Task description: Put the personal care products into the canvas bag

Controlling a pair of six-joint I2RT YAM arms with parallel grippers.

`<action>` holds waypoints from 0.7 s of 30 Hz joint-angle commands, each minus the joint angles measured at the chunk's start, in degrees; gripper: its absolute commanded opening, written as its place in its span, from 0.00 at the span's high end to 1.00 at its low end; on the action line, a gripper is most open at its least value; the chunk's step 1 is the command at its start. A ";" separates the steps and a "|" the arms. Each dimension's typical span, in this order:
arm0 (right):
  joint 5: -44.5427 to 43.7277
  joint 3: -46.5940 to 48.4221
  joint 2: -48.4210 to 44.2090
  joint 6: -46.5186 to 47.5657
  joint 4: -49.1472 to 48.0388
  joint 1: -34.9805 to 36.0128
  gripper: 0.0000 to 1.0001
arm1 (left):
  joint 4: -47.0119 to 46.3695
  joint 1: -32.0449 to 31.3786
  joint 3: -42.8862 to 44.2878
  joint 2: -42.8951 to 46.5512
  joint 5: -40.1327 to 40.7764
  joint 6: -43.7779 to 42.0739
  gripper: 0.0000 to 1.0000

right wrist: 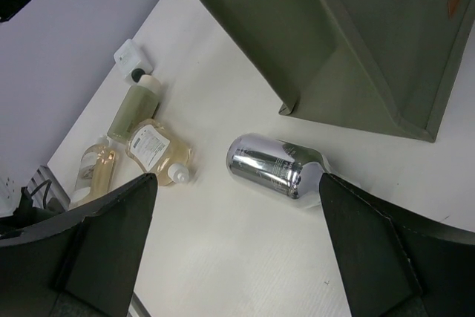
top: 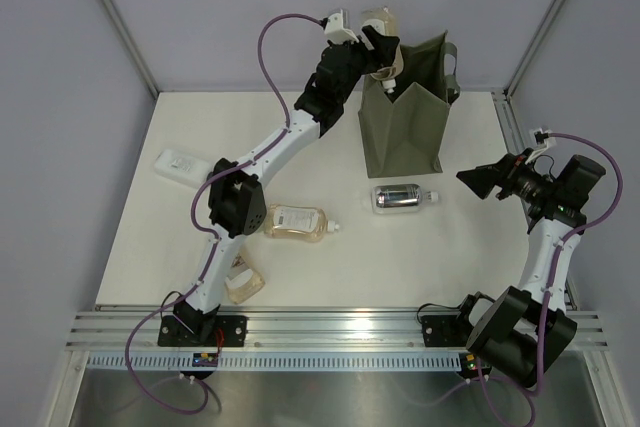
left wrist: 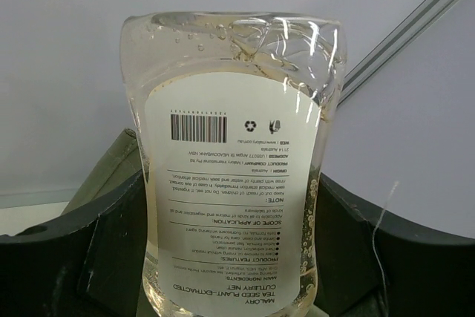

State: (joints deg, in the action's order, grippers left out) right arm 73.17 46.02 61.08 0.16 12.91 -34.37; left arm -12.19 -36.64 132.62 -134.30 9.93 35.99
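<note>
Top external view, from the left: a flat white bottle [top: 180, 163] lies near the far-left side of the table [top: 330, 277]. One amber pouch [top: 243, 284] rests at the near edge and a second pouch [top: 297, 222] mid-table. The left gripper [top: 381, 55] clamps a third pouch [left wrist: 230, 146], spout down, over the rim of the canvas bag [top: 400, 132]. A silver bottle [top: 402, 196] lies just before the bag. The right gripper [top: 478, 179] hangs spread and empty.
</note>
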 commanded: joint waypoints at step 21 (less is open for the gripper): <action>2.07 0.30 0.27 3.18 0.72 -0.43 0.01 | -4.78 -0.53 0.37 6.24 -5.97 -6.54 0.64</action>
State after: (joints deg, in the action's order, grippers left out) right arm 73.28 46.02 61.39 2.02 13.37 -34.41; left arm -9.82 -36.80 132.51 -134.30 6.37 31.40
